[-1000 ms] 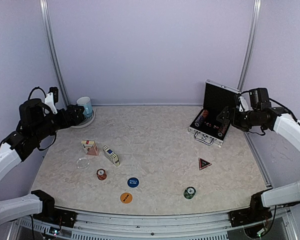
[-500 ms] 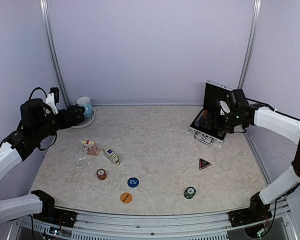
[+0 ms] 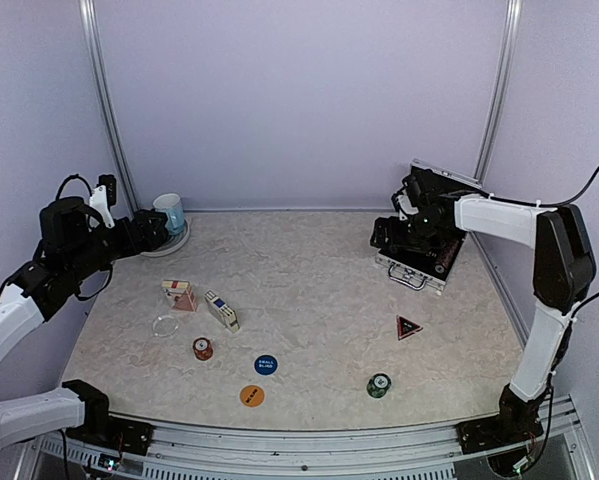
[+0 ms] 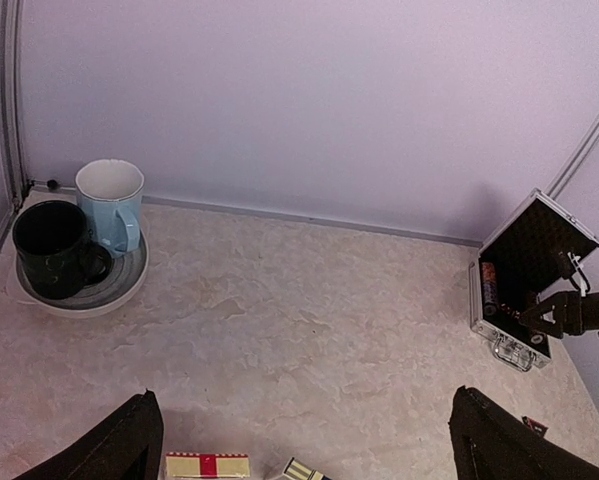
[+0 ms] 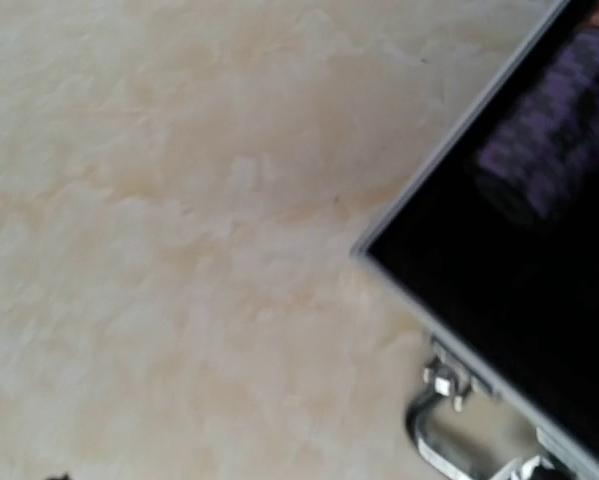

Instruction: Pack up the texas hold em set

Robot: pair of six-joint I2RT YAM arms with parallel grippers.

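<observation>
The silver case [image 3: 415, 262] stands open at the back right, with chip stacks [image 3: 446, 258] in its black lining. My right gripper [image 3: 384, 235] hovers at the case's left edge; its wrist view shows the case corner [image 5: 449, 180], the handle [image 5: 434, 440] and no fingers in the middle, so the jaws stand apart and empty. My left gripper [image 4: 304, 420] is wide open and empty, high at the back left near the mugs. On the table lie two card decks [image 3: 179, 292] [image 3: 222, 311], a red chip stack [image 3: 203, 348], a green chip stack [image 3: 379, 384], a blue button [image 3: 266, 365], an orange button [image 3: 252, 396] and a dark triangular marker [image 3: 408, 327].
A dark mug [image 4: 54, 250] and a light blue mug [image 4: 109, 200] stand on a grey plate [image 4: 99, 295] at the back left corner. A small clear round disc [image 3: 164, 325] lies left of the decks. Walls close in the back and both sides.
My right arm has swung left, from over the open case to its left edge. My left arm and the loose pieces have not moved.
</observation>
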